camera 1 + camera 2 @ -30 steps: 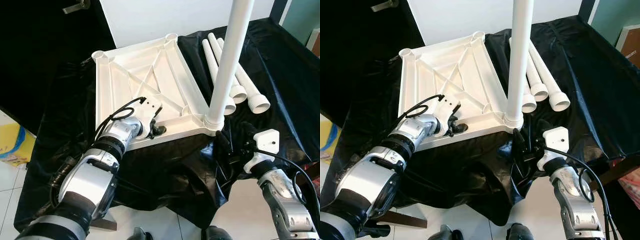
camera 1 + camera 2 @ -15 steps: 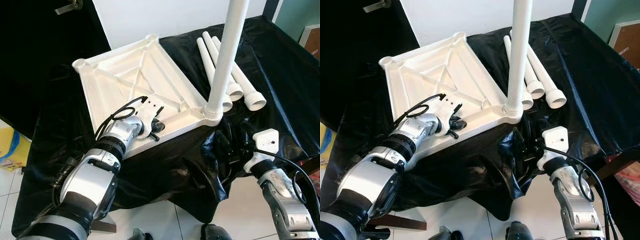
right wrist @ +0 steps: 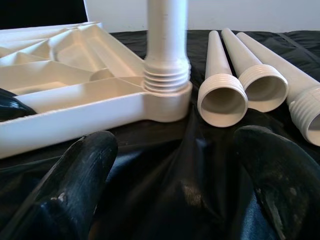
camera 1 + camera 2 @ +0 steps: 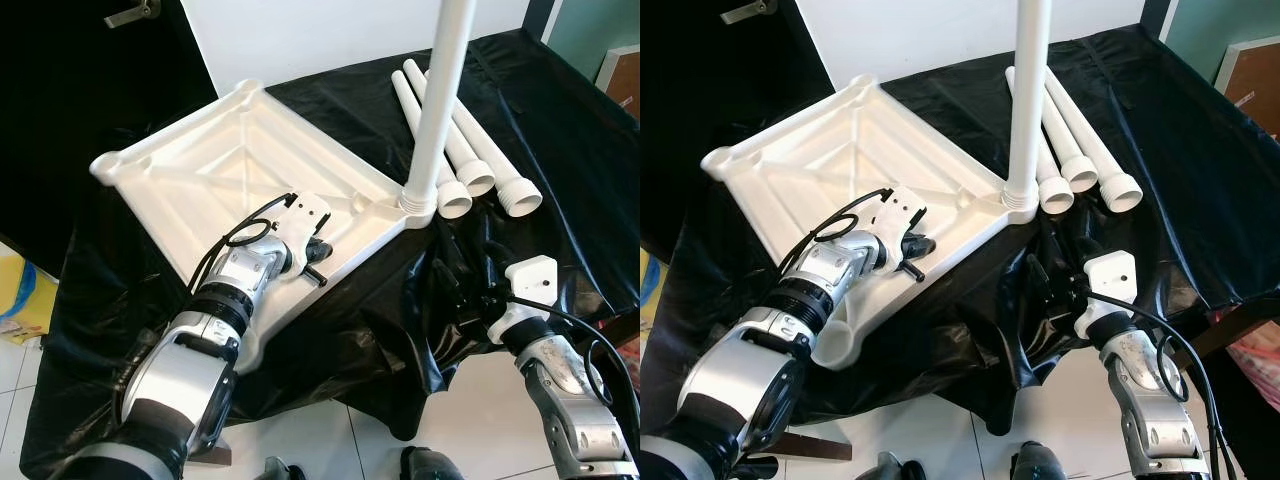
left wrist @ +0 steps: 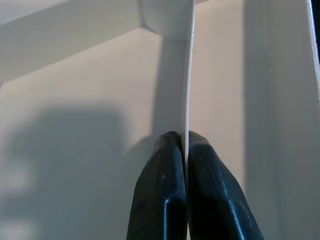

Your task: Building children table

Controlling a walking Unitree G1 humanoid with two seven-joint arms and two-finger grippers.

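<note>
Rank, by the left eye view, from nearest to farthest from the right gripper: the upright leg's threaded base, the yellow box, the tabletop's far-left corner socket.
From the right gripper:
1. Upright leg's threaded base, just ahead, slightly left.
2. Tabletop's far-left corner socket, across the tabletop.
3. Yellow box, at the left edge, on the floor.

Three loose legs (image 4: 470, 140) right of tabletop (image 4: 230, 180)

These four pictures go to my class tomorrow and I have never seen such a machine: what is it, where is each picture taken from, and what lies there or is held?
It is a humanoid robot with two silver arms. Two pictures come from cameras in its head, looking down; two from cameras on its wrists. On a black sheet lies an upturned white tabletop with one leg standing in a corner socket. Three loose legs lie beside it. The left gripper pinches a thin rib of the tabletop. The right gripper is open, low before the standing leg, holding nothing.
</note>
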